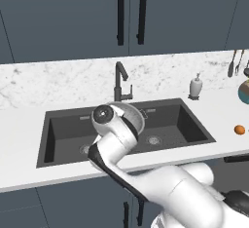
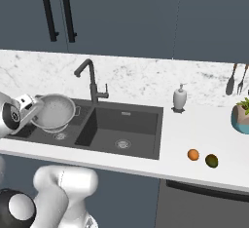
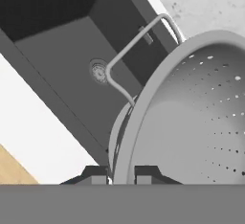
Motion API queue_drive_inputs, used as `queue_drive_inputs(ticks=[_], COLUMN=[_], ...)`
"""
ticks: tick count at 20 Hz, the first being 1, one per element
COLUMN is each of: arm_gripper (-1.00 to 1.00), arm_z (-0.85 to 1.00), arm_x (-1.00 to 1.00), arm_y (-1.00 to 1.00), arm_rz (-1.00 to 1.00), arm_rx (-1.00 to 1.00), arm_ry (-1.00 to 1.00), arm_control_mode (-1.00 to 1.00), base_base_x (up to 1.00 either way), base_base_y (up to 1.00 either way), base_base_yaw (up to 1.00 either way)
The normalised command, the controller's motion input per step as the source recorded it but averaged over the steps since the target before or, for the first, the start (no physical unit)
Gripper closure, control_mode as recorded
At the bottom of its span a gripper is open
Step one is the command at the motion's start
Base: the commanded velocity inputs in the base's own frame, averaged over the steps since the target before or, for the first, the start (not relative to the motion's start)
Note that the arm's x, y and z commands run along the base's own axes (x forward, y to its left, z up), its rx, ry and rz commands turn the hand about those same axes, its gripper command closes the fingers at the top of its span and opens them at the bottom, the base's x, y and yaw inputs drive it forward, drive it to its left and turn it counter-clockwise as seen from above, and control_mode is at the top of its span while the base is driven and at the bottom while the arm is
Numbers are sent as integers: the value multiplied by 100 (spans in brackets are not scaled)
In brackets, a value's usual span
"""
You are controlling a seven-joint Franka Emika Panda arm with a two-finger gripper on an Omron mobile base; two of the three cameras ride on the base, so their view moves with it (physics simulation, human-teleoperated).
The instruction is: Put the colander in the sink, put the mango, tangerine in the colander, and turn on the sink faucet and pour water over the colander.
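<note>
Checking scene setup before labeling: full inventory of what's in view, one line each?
colander: 1, silvery-white, perforated, held over the left basin, rim between the jaws
sink: 1, dark grey, two basins, set in the white counter
sink faucet: 1, black gooseneck, behind the divider between the basins
tangerine: 1, orange, on the counter right of the sink
mango: 1, dark green, on the counter just right of the tangerine
soap dispenser: 1, white, at the sink's back right corner
potted plant: 1, teal pot, far right of the counter
hanging utensils: 2 or more, dark, on the wall at far right
cabinet handles: 2, black, above
gripper: 1, dark tips, shut on the colander's rim
</note>
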Motion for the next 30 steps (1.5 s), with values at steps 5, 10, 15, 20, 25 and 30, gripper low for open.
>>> queue_drive_inputs(ticks=[5, 10, 15, 20, 25, 30], arm_gripper=[100, 100, 100, 100, 100, 100], arm_z=[-12, -30, -54, -71, -66, -43], arm_x=[66, 69, 68, 50, 36, 40], arm_y=[100, 86, 59, 26, 7, 12], arm_rz=[0, 0, 0, -1, 0, -1], arm_rx=[-1, -6, -14, -27, -28, -22], arm_ry=[9, 18, 15, 3, 0, 0], arm_control_mode=[-100, -100, -100, -100, -100, -100], base_base_x=[0, 0, 0, 0, 0, 0], base_base_y=[0, 0, 0, 0, 0, 0], base_base_yaw=[0, 0, 0, 0, 0, 0])
